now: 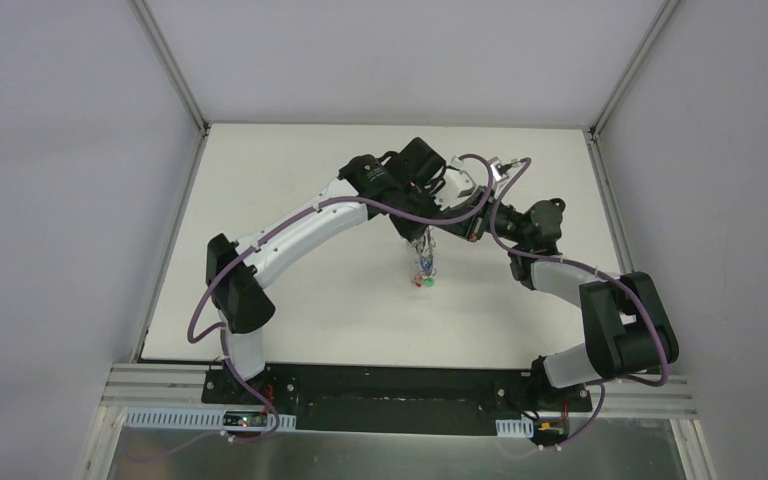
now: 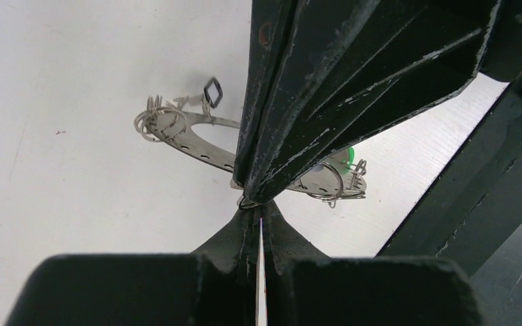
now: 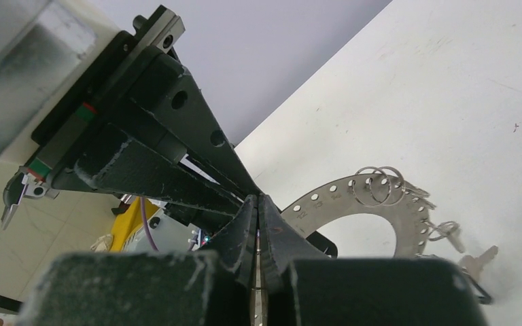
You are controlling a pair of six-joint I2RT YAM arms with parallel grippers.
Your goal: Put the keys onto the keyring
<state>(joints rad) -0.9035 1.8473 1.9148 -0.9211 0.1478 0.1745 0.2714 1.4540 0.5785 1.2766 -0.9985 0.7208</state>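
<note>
The keyring (image 2: 194, 144) (image 1: 423, 262) is a flat grey metal hoop punched with numbered holes, strung with small split rings and keys. It hangs off the table under both grippers, with a green tag (image 1: 428, 283) lowest. My left gripper (image 2: 258, 207) and right gripper (image 3: 258, 198) are both shut and meet tip to tip. A small wire ring (image 2: 248, 202) pokes out where the tips touch. The hoop (image 3: 343, 193) runs in behind my right fingertips; the exact grip is hidden. A black-headed key (image 2: 213, 92) and plain silver keys (image 3: 479, 261) dangle from it.
The white table (image 1: 300, 290) is bounded by grey walls on the left, back and right. Purple cables loop along both arms. The arm bases stand on the black rail (image 1: 400, 385) at the near edge.
</note>
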